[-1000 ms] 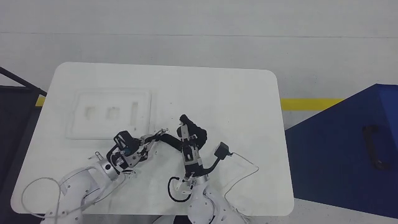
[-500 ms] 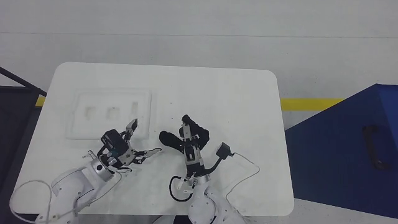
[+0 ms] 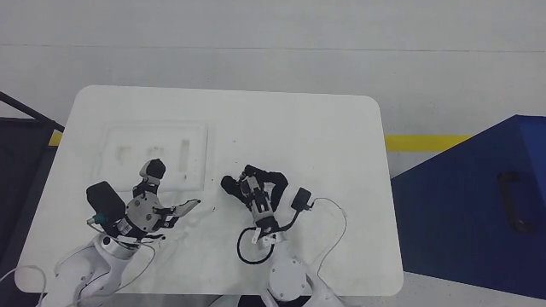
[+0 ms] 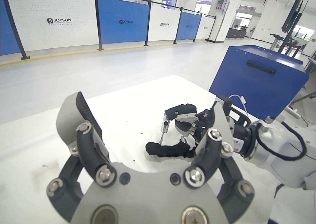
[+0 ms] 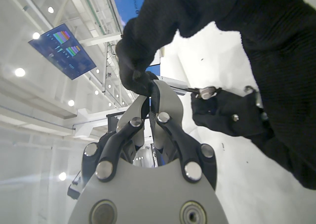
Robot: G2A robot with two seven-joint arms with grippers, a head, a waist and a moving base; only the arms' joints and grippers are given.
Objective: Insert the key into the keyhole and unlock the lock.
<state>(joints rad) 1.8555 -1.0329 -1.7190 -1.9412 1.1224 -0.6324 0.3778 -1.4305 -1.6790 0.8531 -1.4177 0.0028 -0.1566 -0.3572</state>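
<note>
the left jaws stand wide apart with nothing between them, hanging over the front left part of the surface [image 3: 324, 136], their open side turned toward the lock [image 4: 170, 150]. the right jaws are pressed together, clamped on a fold of the lock's black cloth covering, near the middle of the surface and apart from the left jaws.

the lock is a dark, cloth-wrapped piece. in the left wrist view one part lies on the surface and another rises beside the right jaws. in the right wrist view the cloth bends round in a loop beyond the jaws.

the key [image 4: 165, 124], small and metallic, stands nearly upright at the free end of the part that lies flat. its thin shaft runs down to the black cloth. the keyhole itself is hidden, so how deep the key sits cannot be told. a few bare metal bits show through the cloth close to the key.

a white tray [image 3: 111, 179] with shallow recesses lies on the far left of the surface, a small gap away from the lock. a blue cabinet [image 3: 478, 213] stands on the floor to the right of the surface.
</note>
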